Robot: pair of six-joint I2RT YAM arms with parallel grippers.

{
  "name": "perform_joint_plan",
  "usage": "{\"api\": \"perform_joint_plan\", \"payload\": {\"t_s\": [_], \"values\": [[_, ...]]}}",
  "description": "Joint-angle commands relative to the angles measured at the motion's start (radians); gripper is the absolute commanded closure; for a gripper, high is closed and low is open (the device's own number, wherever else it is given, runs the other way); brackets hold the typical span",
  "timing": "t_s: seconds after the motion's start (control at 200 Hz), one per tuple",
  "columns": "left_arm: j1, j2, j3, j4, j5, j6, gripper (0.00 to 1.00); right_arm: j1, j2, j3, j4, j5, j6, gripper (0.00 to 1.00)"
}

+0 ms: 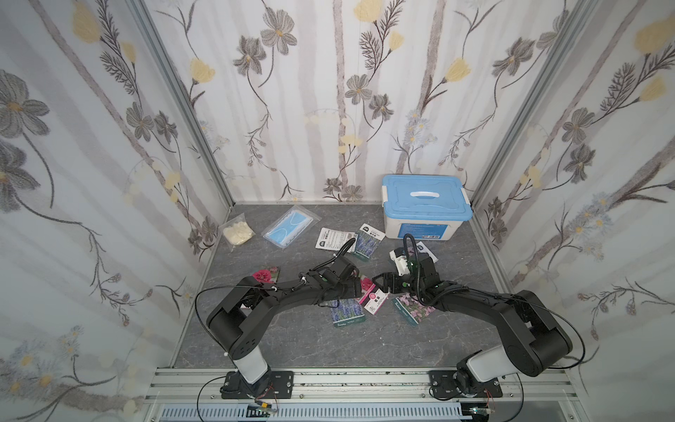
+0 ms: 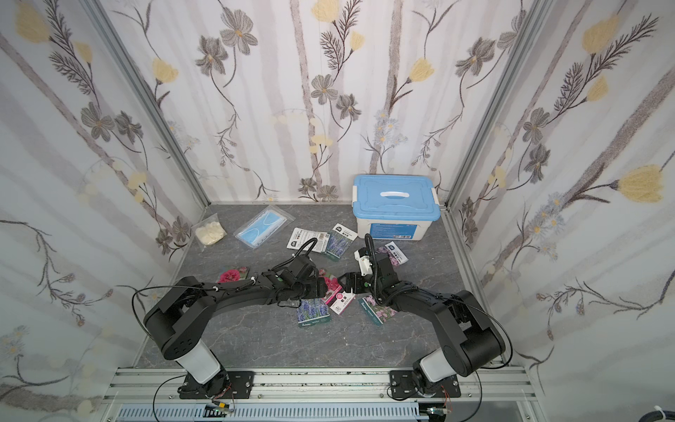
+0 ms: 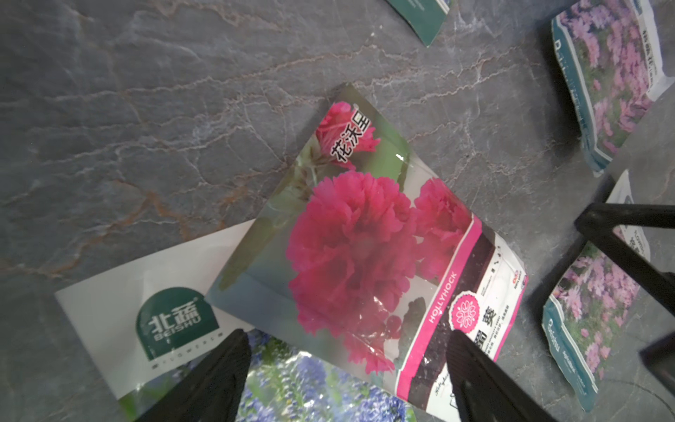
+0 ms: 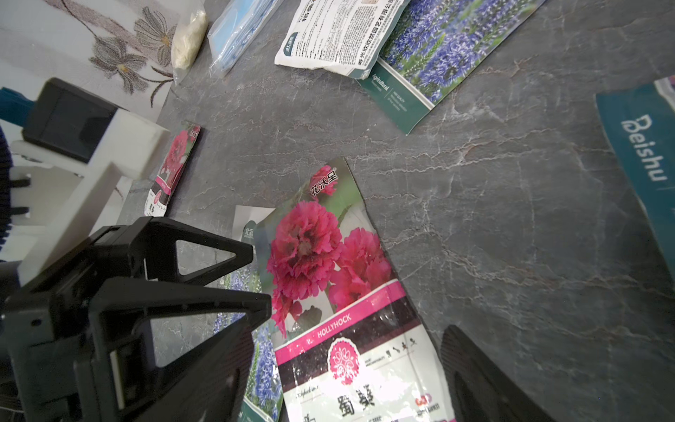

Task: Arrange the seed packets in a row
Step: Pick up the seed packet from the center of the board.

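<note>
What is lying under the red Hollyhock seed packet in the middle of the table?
A blue-flowered packet lies partly under the Hollyhock packet; its white band with a green logo sticks out. Its covered part cannot be seen.

Hollyhock packet [image 3: 350, 248]: glossy film, crinkled, catching glints. Bench [image 3: 146, 128]: matt grey stone-look, veined. Left hand [image 3: 346, 334]: matt black plastic, ribbed pads [image 3: 219, 372]. Storage box [image 1: 401, 223]: smooth plastic, slight sheen. Mask bag [image 1: 291, 226]: clear shiny film.
</note>
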Motion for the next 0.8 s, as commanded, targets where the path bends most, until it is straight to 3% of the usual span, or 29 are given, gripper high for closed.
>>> {"api": "perform_joint_plan", "payload": {"t_s": [0.0,0.325,0.794], "values": [[-0.008,-0.007,-0.007,0.02,-0.021,-0.016,0.13,-0.001,-0.005,-0.007,0.058,-0.008,0.016,0.18],[-0.024,-0.025,-0.043,0.043,-0.036,-0.037,0.13,-0.001,-0.013,-0.033,0.065,-0.011,0.024,0.18],[-0.03,0.03,-0.047,0.114,-0.018,-0.058,0.13,-0.003,0.083,-0.063,0.127,-0.026,0.058,0.27]]}}
